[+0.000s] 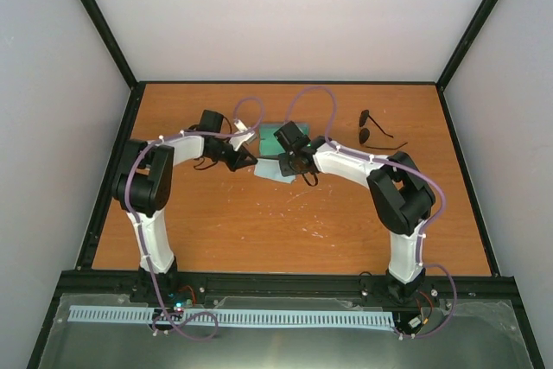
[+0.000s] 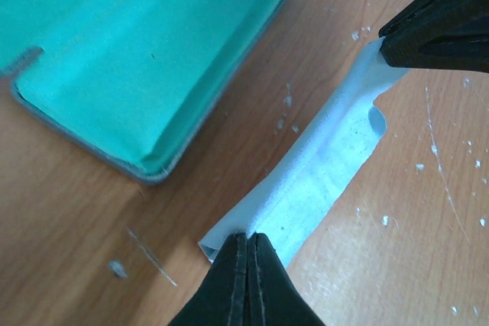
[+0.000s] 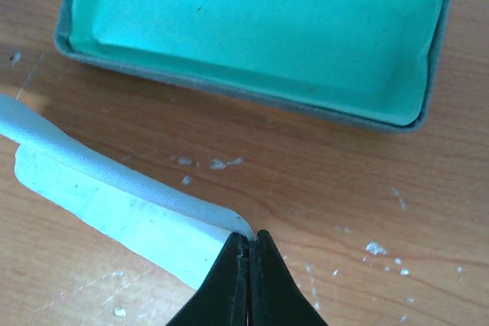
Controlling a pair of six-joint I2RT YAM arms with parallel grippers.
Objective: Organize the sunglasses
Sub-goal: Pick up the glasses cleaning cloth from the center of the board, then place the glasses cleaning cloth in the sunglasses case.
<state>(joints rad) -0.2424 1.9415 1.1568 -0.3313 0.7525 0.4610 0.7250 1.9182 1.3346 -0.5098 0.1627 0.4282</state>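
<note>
While elbows (image 1: 143, 183) out, fingers (image 2: 228, 292) on cloth (image 2: 321, 166).

The table (image 1: 259, 231) shows orange-brown wood grain, flecked with white specks. At twelve o'clock the case (image 2: 153, 51) is bright teal-green inside, with a grey-blue rim. The cloth (image 2: 321, 166) reads plain pale blue. Over at one o'clock, the sunglasses (image 1: 373, 130): thin black frame, dark lenses. The left gripper (image 2: 246, 246) and right gripper (image 3: 250, 248) are matte black. The left arm (image 1: 154, 229) and right arm (image 1: 404, 252) are white with black joints, carrying lilac cables (image 1: 316, 88).
</note>
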